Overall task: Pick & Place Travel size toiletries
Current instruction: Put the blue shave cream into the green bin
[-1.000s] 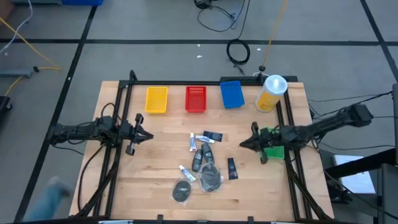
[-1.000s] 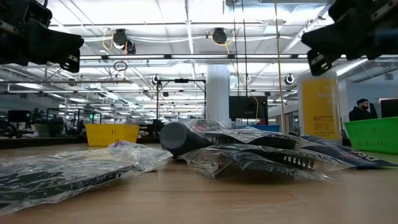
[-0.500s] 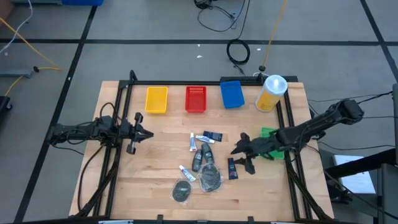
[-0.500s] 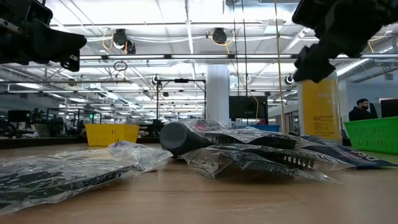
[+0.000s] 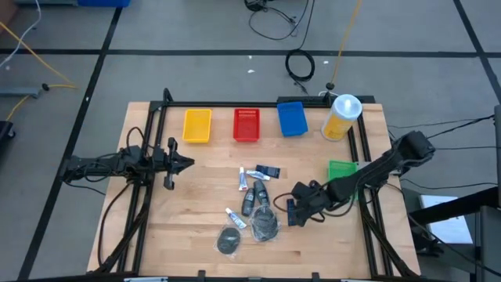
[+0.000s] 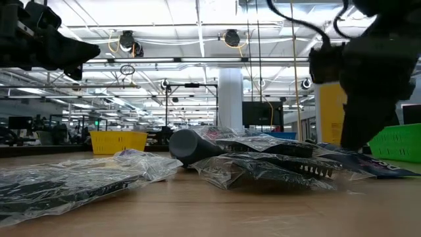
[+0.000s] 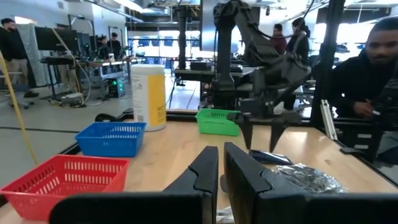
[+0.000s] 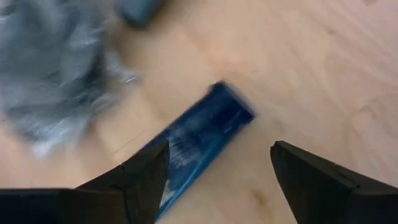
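Observation:
The travel size toiletries lie in a cluster at the table's middle: white tubes (image 5: 244, 178), small dark bottles (image 5: 254, 197) and two bagged round pucks (image 5: 229, 239). A dark blue flat packet (image 5: 291, 211) lies flat on the wood at the cluster's right. My right gripper (image 5: 295, 205) hangs open just above this packet. In the right wrist view the blue packet (image 8: 205, 140) lies between the two fingers of my right gripper (image 8: 217, 177), nearer to one of them. My left gripper (image 5: 185, 163) waits shut above the table's left part.
Yellow (image 5: 196, 125), red (image 5: 246, 124) and blue (image 5: 291, 118) baskets stand along the far edge. A big yellow bottle (image 5: 341, 116) stands at the far right. A green basket (image 5: 341, 170) sits by the right edge, beside my right arm. People stand beyond the table.
My right gripper has gone from beside the green basket toward the table's left and near edges and down, tipping its fingers downward over the dark blue packet. It has opened on the way. The toiletries have stayed where they were.

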`<state>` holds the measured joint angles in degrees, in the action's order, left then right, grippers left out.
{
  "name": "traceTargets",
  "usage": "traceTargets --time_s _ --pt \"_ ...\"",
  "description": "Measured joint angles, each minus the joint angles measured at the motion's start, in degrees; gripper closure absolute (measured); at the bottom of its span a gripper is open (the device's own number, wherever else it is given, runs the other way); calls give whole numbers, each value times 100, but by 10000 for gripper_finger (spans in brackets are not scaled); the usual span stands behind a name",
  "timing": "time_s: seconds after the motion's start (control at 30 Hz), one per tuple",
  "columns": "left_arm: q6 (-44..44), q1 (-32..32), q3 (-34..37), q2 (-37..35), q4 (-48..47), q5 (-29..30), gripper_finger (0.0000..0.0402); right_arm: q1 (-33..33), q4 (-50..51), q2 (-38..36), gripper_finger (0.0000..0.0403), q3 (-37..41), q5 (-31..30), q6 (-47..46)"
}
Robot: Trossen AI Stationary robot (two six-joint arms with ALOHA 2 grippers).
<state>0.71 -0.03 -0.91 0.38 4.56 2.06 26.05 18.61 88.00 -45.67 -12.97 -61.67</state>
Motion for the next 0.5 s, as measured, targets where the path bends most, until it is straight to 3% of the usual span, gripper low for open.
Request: traceTargets --time_s 0.27,0.5 --pt "96 0 0 -2 2 3 376 202 -619 477 153 -4 -1014 286" --pt "394 0 0 -2 0 110 376 220 -912 837 179 -10 -1144 644"
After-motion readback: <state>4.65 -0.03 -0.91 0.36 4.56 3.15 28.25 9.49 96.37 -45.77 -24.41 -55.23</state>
